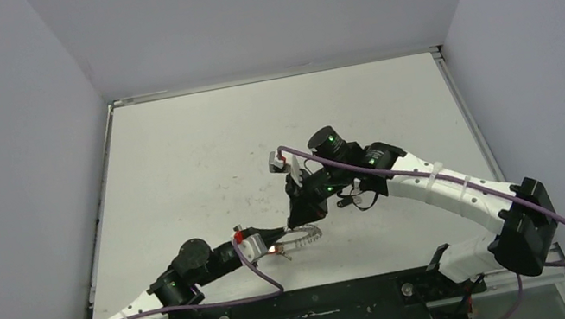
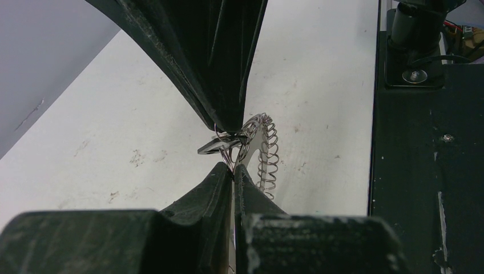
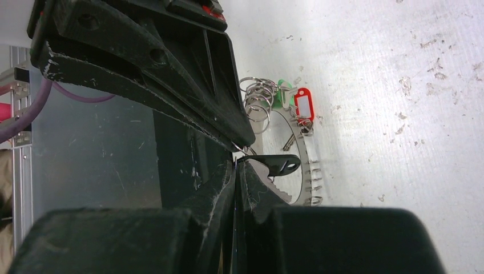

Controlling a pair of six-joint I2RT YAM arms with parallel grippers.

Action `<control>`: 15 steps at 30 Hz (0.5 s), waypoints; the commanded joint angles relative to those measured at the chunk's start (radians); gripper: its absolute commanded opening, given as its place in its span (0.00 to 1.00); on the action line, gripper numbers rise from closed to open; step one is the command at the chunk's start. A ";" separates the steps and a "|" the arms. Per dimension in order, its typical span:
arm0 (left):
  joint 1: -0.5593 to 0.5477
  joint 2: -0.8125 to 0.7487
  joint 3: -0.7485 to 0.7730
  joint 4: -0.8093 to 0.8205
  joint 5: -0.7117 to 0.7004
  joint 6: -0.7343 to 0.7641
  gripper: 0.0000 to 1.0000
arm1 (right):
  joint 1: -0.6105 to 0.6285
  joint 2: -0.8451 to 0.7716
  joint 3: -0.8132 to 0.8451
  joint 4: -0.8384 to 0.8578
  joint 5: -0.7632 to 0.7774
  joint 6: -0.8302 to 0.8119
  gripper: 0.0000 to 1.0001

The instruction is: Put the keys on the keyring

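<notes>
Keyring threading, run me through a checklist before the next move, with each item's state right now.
1. Ring held: left gripper shut on the thin wire loop of the keyring: ok.
2. Key held: right gripper shut on the black-headed key, head sticking out: ok.
3. Key hole lined up with the wire's end: cannot tell, the grippers hide it.
4. Tags out of the way: red tag and green tag lie apart from both grippers: ok.
5. Second key's whereabouts: hanging by the red tag.

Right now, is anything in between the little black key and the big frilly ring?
Nothing visible. The right claw holds the small black-headed key right beside the grey scalloped metal keyring, which the left claw grips.
</notes>
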 commanded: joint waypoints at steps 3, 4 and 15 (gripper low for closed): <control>0.001 -0.003 0.020 0.098 0.008 0.000 0.00 | 0.022 0.023 0.054 0.045 -0.006 -0.004 0.00; 0.001 -0.004 0.020 0.098 0.008 0.000 0.00 | 0.025 0.026 0.054 0.045 -0.005 -0.004 0.00; 0.001 -0.021 0.019 0.084 0.006 0.002 0.00 | 0.026 0.032 0.039 0.040 0.082 -0.001 0.00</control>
